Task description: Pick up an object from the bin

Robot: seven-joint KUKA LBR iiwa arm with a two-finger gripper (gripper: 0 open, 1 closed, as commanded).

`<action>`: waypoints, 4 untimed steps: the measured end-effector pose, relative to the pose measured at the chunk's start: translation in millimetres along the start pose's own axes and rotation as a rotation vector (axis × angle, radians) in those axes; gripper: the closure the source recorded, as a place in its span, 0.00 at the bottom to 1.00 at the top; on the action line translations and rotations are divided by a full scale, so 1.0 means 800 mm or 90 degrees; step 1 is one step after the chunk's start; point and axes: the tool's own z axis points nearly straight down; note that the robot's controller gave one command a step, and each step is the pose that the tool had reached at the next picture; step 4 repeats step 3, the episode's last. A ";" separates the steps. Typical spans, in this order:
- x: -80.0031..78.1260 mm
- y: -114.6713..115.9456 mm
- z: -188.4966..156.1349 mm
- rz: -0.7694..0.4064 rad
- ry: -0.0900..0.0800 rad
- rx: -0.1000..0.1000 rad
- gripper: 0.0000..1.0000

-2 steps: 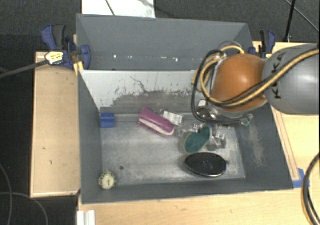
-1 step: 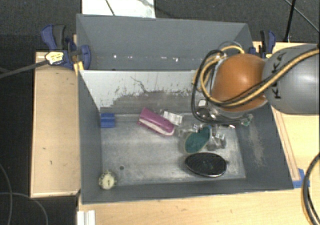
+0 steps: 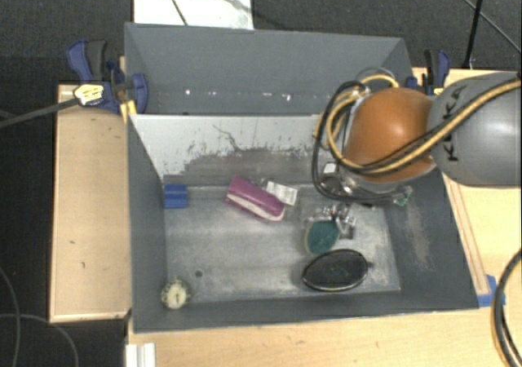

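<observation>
Ok so closest to the front of the bin (image 3: pixel 236 263), over in the left corner, there's a little pale round bit (image 3: pixel 174 294) off on its own. Front right-ish is a flat black oval thing (image 3: pixel 334 270), long axis running pretty much left-right across the floor. Just behind that, nearly touching it, sits a small teal lump (image 3: pixel 320 236), and that's the one that matters imo. The gripper (image 3: pixel 338 221) is down low right at its back-right edge, so the lump lies just toward the front and left of the tip. It's roundish, so no real long axis to line up with. Honestly can't tell if the gripper is spread or pinched, since the orange cover (image 3: pixel 391 133) and cables crowd it, and I wouldn't say it's holding anything. Further back, well left of the gripper, a pink and purple block (image 3: pixel 255 199) lies slanted with a white tag (image 3: pixel 282 192) beside it. A blue block (image 3: pixel 174 195) sits by the left wall.
</observation>
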 end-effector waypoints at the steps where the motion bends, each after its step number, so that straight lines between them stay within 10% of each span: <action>1: -0.001 0.000 -0.006 0.001 -0.001 0.003 1.00; 2: -0.003 -0.002 -0.113 0.004 -0.001 0.007 1.00; 4: -0.004 -0.003 -0.141 0.010 -0.001 0.005 1.00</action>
